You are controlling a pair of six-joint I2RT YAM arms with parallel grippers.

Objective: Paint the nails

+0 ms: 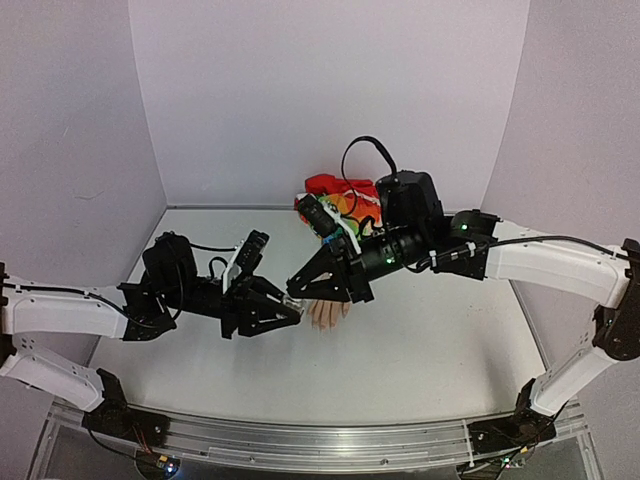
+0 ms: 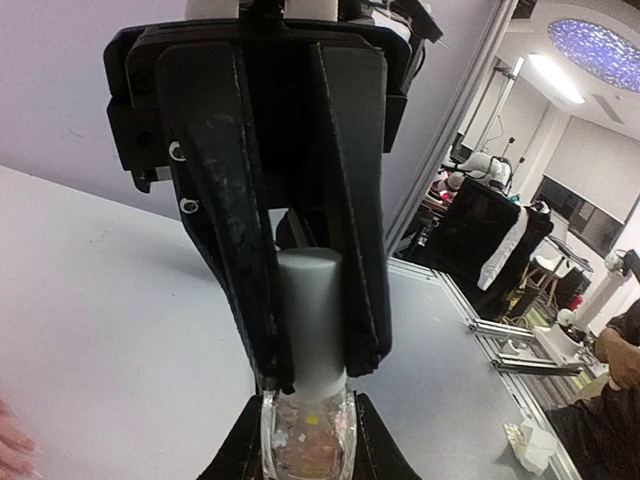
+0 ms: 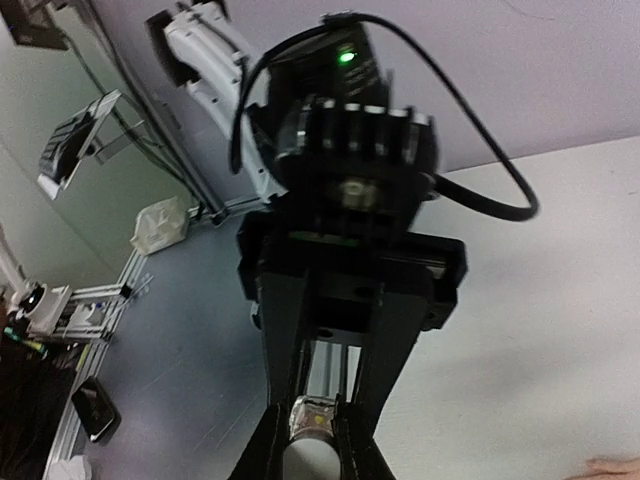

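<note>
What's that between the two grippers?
A small clear bottle: the left gripper is shut on its glass body, the right gripper on its grey cap, clearest in the left wrist view.

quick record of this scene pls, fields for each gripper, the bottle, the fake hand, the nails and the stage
left gripper: shut on the clear bottle, at its glass body
right gripper: shut on the grey cap
bottle: held between both grippers, cap on
fake hand: on the table, beside the grippers; rainbow sleeve toward the back wall
nails: too small to tell if painted
stage: cap not yet off
</note>
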